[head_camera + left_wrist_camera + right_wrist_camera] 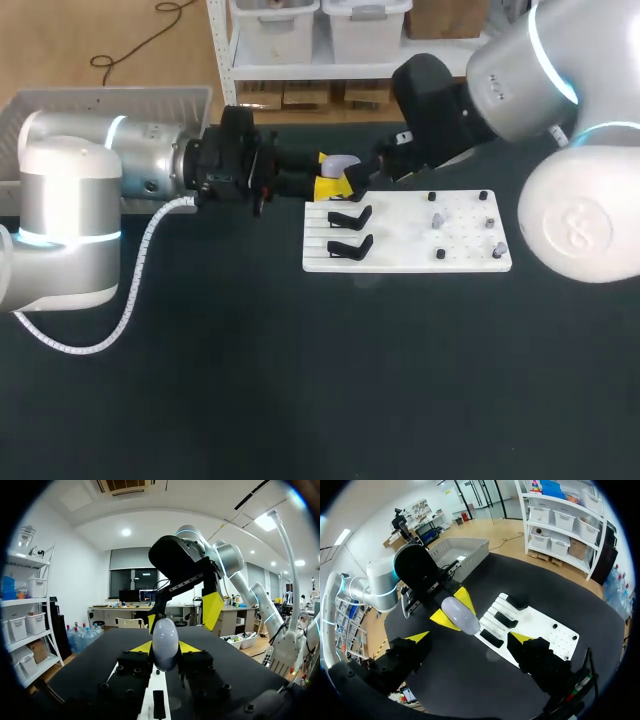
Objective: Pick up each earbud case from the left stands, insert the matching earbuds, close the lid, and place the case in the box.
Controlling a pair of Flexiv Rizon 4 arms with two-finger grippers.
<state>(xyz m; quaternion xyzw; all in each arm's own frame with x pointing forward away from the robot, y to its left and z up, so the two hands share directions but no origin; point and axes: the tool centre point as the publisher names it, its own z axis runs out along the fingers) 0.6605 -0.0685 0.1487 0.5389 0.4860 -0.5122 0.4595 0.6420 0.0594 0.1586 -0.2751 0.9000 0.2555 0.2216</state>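
- The left pincer (335,180) is closed on the earbud case (341,164). One yellow tip presses each side, and the case stands up between the fingers, held above the desk (300,380).
- The earbud case is smooth and egg-shaped, pale lilac-grey with a soft sheen.
- The right pincer (470,637) is spread wide and holds nothing. The case sits just ahead of it, roughly in line with the gap between its fingers, and no contact is visible.
- A flat white board (410,262) lies on the dark, matte desk, just below and ahead of the left pincer.
- Three low black stands (350,216) with angular, wedge-like shapes sit on the grooved end of the board, the end nearest the left pincer.
- Small dark and grey pegs (437,218) dot the other end of the board, on the right pincer's side.
- A pale grey box (110,95) with upright walls sits behind the left arm, well apart from both pincers.
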